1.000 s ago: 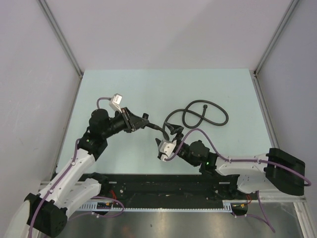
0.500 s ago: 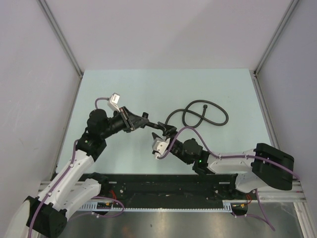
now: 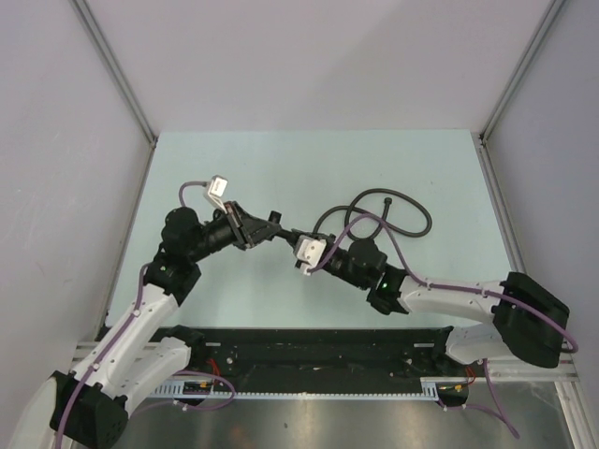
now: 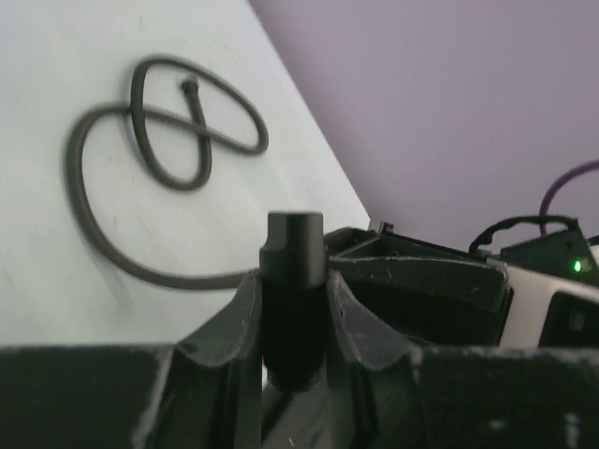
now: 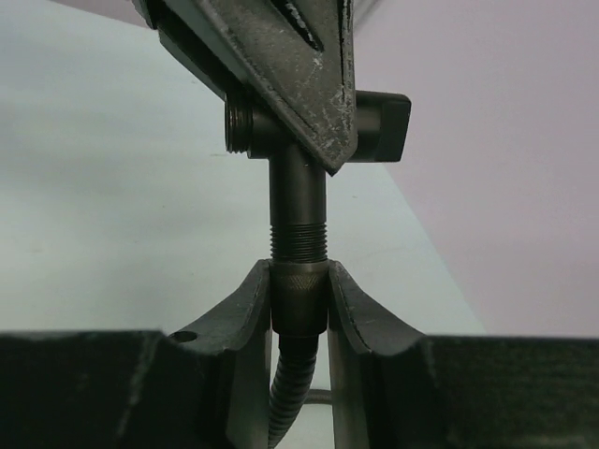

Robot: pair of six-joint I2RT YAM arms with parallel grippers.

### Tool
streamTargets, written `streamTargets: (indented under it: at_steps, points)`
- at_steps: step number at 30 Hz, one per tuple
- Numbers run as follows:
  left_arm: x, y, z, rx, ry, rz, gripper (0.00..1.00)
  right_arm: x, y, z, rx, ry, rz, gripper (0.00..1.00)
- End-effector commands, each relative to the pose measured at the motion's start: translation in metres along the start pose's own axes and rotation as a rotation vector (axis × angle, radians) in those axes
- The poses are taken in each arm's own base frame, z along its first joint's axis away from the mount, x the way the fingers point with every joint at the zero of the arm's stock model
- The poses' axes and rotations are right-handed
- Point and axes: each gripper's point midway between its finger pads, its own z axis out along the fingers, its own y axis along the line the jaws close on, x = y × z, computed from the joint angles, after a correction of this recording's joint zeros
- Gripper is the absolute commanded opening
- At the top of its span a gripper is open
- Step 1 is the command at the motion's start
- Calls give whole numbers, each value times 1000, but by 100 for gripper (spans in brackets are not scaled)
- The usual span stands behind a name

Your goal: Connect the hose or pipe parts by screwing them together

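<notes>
- The step in hand looks like starting the hose (image 5: pixel 285 388) nut (image 5: pixel 299 304) onto the fitting (image 4: pixel 294 248).
- To do it well, keep the nut squarely in line with the threaded stem (image 5: pixel 299 238). Press in lightly and turn with the right wrist while the left holds steady. A tilted start would likely cross the threads.
- Let the loose hose follow the turns, or it may twist and pull the nut sideways.
- The left claw (image 4: pixel 293 281) is pressed together, pinching the fitting's body.
- The right claw (image 5: pixel 299 281) pinches the nut from both sides, its rim just meeting the lowest threads.
- The hose is thin, dark grey and flexible, with a ribbed skin and a small knurled nut.
- The fitting is black and T-shaped, with a threaded stem.
- The joint is held over the middle of the table (image 3: pixel 234 159). The rest of the hose lies in loops right of the middle.
</notes>
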Motion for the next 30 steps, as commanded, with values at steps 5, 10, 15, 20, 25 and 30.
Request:
streamTargets:
  at_steps: [5,10,15,20,25,30]
  points:
    - [24,-12,-4,281,11,577,0,-43,4,-21,-530,-164,404,0]
    - [51,-24,-5,482,137,730,0,-41,18,-47,-799,-162,580,0]
    - [55,-34,-2,555,165,781,0,-33,13,-50,-860,-124,731,3]
    - [17,-19,14,323,27,714,0,-19,1,-43,-699,-34,696,54]
    - [-15,-14,9,142,-115,548,1,-3,-26,-38,-430,90,610,82]
    - [-37,-14,1,12,-173,392,0,14,-51,-27,-110,206,391,86]
